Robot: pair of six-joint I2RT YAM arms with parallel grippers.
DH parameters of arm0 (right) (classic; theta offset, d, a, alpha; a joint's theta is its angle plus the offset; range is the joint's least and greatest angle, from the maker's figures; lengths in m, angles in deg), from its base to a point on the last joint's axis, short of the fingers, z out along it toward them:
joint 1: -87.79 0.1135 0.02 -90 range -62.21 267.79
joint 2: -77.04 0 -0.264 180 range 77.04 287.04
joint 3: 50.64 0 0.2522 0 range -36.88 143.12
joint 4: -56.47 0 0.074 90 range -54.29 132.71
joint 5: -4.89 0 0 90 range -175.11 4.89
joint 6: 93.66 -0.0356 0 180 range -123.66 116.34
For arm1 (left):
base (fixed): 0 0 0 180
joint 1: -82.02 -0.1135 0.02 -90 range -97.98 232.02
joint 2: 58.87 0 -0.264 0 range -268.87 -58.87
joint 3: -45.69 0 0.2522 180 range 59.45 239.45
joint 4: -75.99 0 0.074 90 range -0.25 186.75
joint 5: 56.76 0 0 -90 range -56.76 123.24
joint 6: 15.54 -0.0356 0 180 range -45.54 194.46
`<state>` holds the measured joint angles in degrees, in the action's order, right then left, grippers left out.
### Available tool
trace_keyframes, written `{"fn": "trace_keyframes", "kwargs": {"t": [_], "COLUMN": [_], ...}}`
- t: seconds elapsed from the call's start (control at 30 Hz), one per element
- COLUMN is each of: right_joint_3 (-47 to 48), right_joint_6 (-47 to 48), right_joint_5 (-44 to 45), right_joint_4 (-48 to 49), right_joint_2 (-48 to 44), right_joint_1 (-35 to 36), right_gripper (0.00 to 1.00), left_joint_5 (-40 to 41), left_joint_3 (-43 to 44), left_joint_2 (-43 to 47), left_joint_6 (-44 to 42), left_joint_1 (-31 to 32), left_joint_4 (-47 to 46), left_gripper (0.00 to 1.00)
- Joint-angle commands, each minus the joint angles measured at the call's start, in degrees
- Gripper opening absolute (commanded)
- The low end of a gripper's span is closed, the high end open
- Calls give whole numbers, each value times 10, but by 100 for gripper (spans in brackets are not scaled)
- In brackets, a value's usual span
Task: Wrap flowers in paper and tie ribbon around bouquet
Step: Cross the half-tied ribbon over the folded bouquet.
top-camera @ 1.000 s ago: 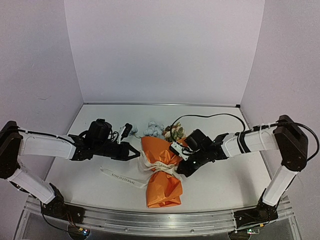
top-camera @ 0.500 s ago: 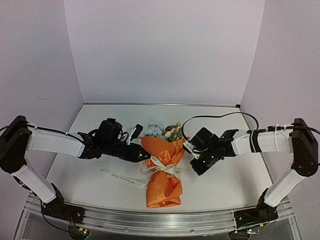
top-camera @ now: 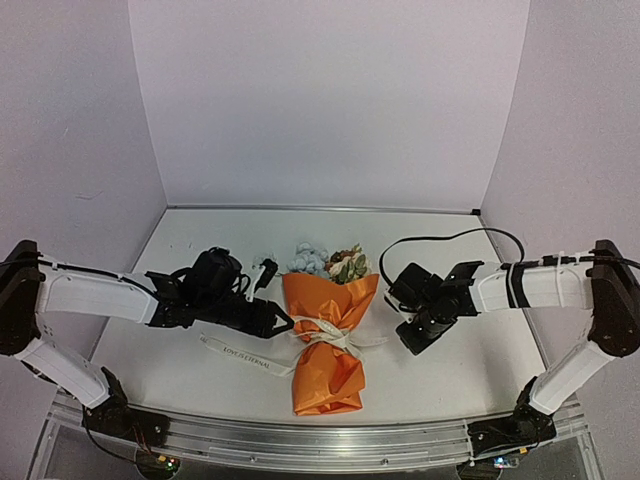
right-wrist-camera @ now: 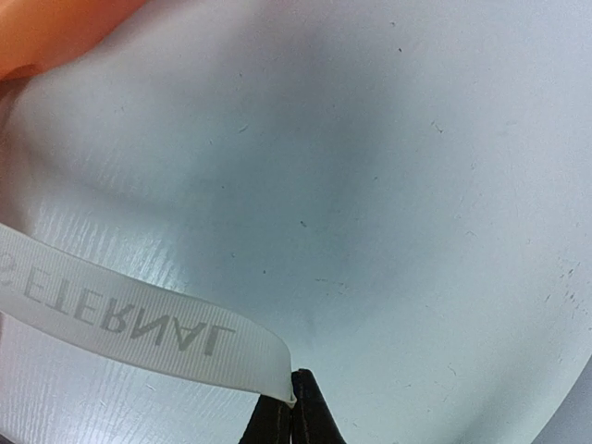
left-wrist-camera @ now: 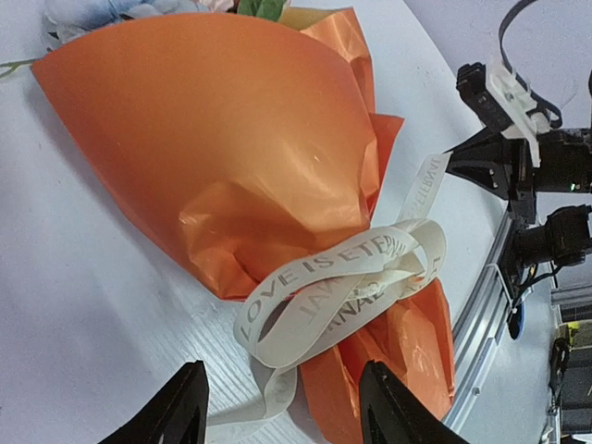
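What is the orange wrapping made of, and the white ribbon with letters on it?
The orange wrapping looks like thin, slightly glossy paper, maybe plastic film: it crinkles and catches light. The ribbon looks like thin, finely ribbed cream-white fabric or synthetic tape, bending into soft loops, with printed grey letters.

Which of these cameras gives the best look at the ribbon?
The left wrist view: the ribbon appears large, looped around the orange paper, its lettering readable. The top view shows it small, with one tail trailing left. The right wrist view shows only one end, meeting the shut right gripper.
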<state>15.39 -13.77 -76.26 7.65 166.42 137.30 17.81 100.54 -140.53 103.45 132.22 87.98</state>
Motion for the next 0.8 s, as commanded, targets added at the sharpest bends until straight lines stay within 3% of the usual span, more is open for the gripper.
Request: {"fn": "trace_keyframes", "kwargs": {"t": [0.0, 0.47, 0.77], "right_joint_3": [10, -2, -6], "right_joint_6": [-11, -6, -6], "right_joint_5": [23, 31, 32], "right_joint_4": [-18, -27, -27], "right_joint_2": [-20, -35, -40], "right_joint_1": [0, 0, 0], "right_gripper": [0, 0, 0], "left_joint_5": [28, 40, 17], "left_joint_3": [5, 25, 31], "left_joint_2": [-23, -81, -101], "left_joint_6": [22, 91, 106], "left_joint_1": [21, 26, 31], "left_joint_4": [-2, -57, -84], "left_gripper": [56, 51, 42]}}
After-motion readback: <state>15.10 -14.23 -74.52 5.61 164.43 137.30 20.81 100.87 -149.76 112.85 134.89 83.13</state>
